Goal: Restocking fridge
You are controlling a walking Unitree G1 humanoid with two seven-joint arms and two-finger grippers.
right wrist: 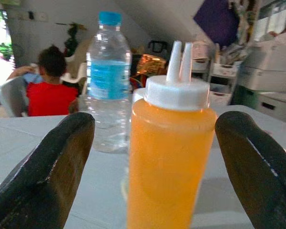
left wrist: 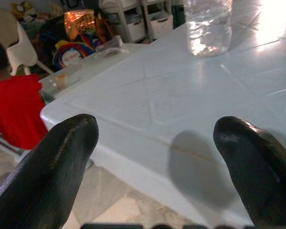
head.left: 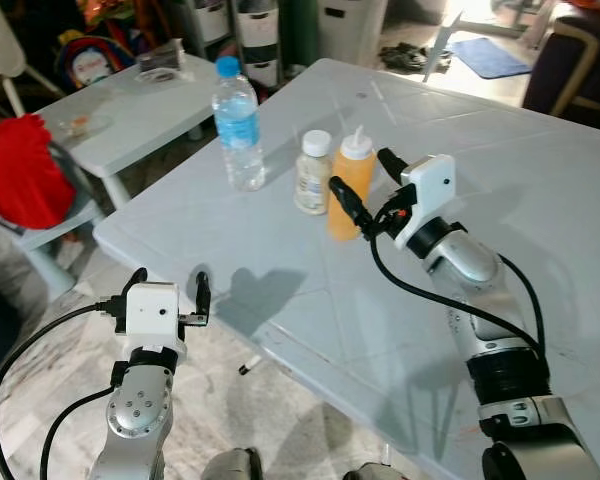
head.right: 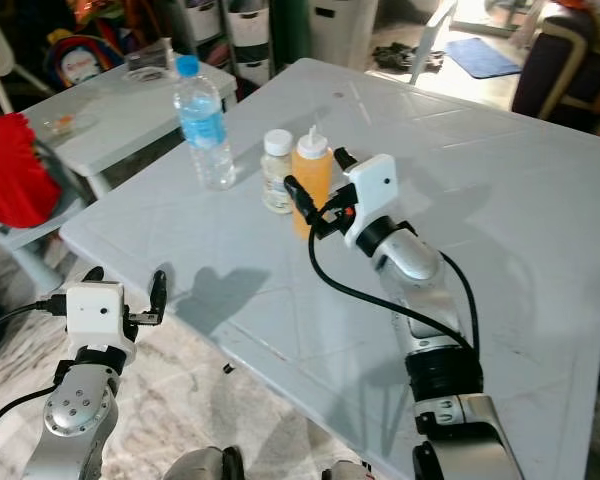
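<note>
Left gripper (head.left: pixel 167 285) idles nearest you, fingers apart. Your right gripper (head.left: pixel 363 181), fingers apart, straddles the upright orange squeeze bottle (head.left: pixel 351 185) at 12 o'clock; right arm's nearer.

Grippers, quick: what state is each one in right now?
Left gripper: open, holding nothing, above the table edge.
Right gripper: open, fingers either side of the orange squeeze bottle, not closed on it.
</note>
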